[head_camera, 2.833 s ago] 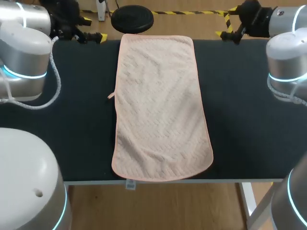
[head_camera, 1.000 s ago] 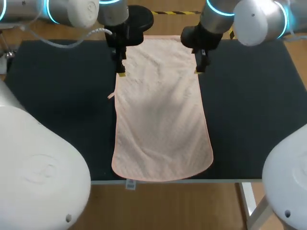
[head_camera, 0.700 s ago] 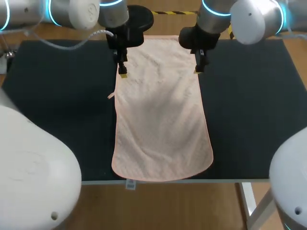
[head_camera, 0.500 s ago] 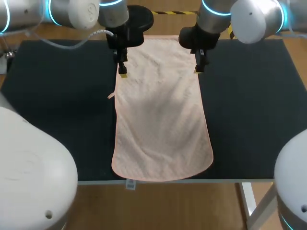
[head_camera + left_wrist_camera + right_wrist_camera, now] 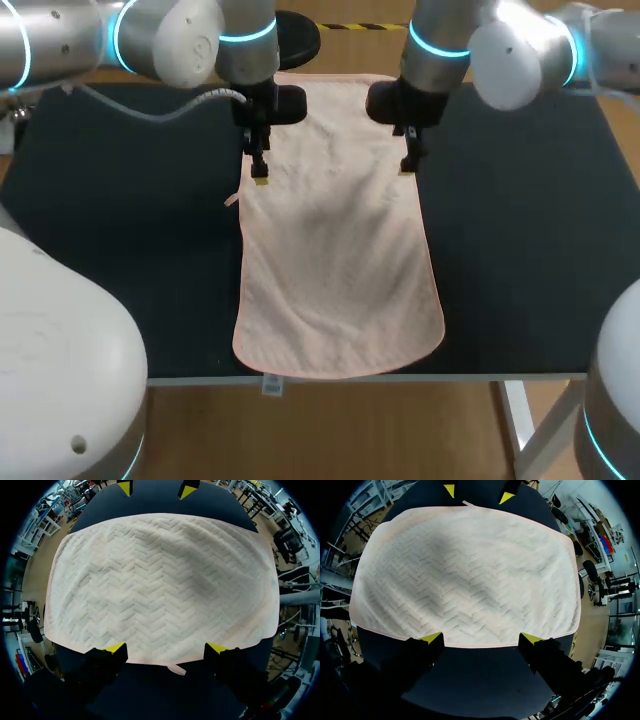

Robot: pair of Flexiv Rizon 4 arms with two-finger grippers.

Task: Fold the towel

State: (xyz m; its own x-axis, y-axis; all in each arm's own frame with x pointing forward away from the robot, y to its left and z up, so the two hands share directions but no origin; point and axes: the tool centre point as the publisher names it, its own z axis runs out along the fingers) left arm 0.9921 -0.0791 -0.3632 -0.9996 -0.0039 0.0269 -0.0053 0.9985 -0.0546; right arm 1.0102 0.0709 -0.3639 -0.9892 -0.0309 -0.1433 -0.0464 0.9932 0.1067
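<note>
Pink towel (image 5: 335, 230) is seen spread flat and unfolded on the dark table (image 5: 520, 220). Its long sides run from the far edge to the near edge, and its rounded near end reaches the near edge. A small loop (image 5: 232, 199) is attached to the long side on the left, and a small label (image 5: 270, 385) is seen hanging just below the near hem.

The left arm (image 5: 170, 40) is brought in from the far left corner. The left gripper (image 5: 259, 172) is held over the towel's left long edge, in its far half and a little beyond the loop. The right arm (image 5: 510, 55) is brought in from the far right corner, and the right gripper (image 5: 406, 162) is held over the opposite long edge, level with the other.

In the left wrist view the towel (image 5: 160, 580) is spread ahead of the left gripper (image 5: 166, 650). The yellow fingertips (image 5: 116, 647) are kept wide apart at the cloth's edge, nothing is clasped between them, and the loop (image 5: 176, 669) lies on the table between the fingers. In the right wrist view the right gripper (image 5: 482, 639) is likewise spread wide at its own edge of the towel (image 5: 465, 575), with nothing grasped. No tip touches the cloth.
</note>
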